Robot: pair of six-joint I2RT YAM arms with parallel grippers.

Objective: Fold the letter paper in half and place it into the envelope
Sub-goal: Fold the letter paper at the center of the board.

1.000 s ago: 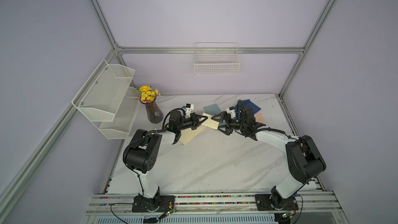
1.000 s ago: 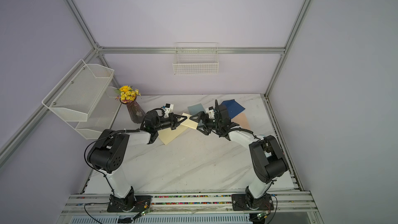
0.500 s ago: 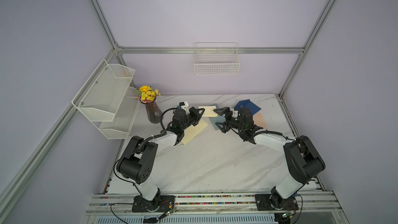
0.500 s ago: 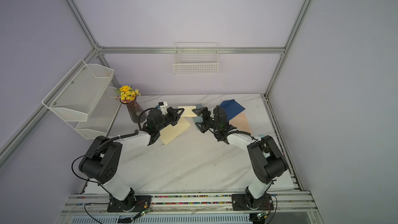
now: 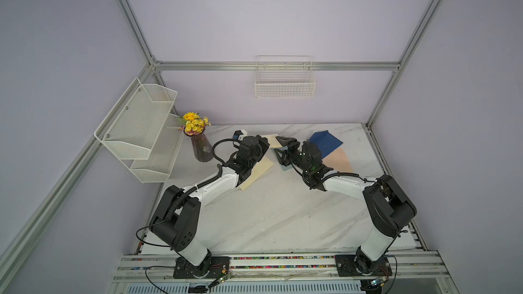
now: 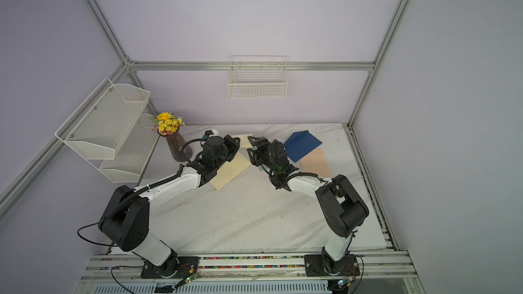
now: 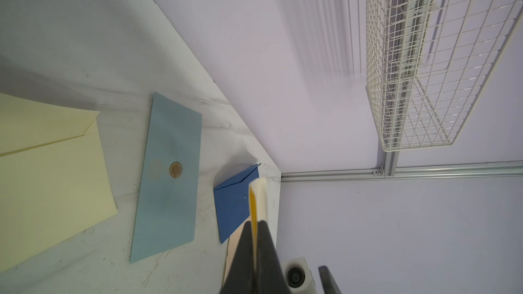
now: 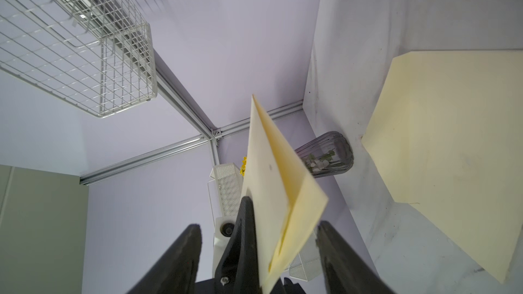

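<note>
Far middle of the table (image 5: pixel 268 216). The left gripper (image 7: pixel 255 224) is clamped tight on the folded letter paper (image 8: pixel 271 171), lifted clear of the marble, likely to offer the free end to the other arm for a better hold. The right gripper (image 8: pixel 259 225) has its jaws apart, 1 finger on either side of that free end, with no pinch visible. The cream envelope (image 7: pixel 51 171) lies flat under the left arm with its flap open, probably the target. 2 other envelopes, a pale blue envelope (image 7: pixel 169 185) and a dark blue envelope (image 7: pixel 235 202), lie further right.
</note>
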